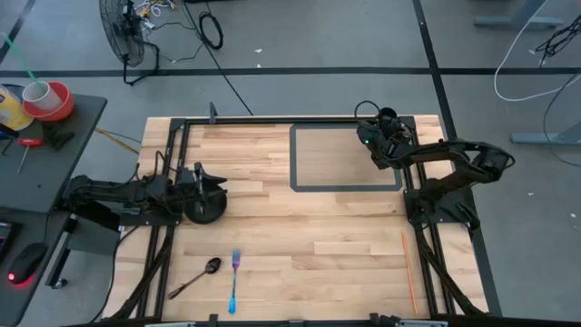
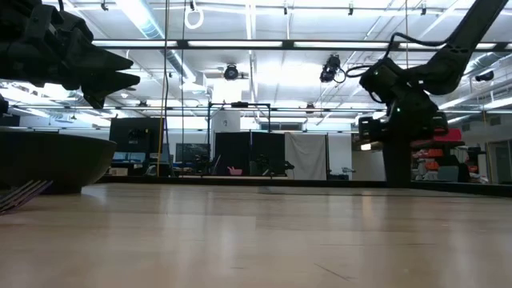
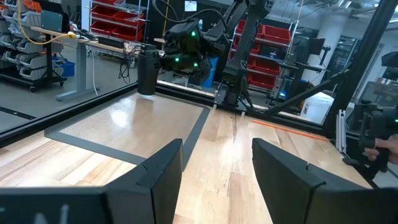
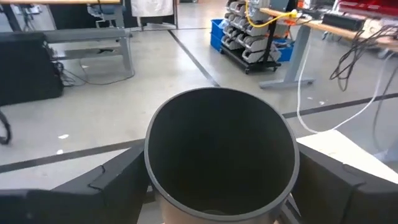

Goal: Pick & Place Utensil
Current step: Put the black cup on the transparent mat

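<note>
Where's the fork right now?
In the high view the fork lies flat near the table's front edge on the left half, just right of the spoon and in front of the black bowl under the left tool.

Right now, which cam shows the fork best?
High view: the fork lies fully visible near the table's front edge, beside the spoon. Low view catches only what look like its tines at the frame edge. Neither wrist view shows it.
</note>
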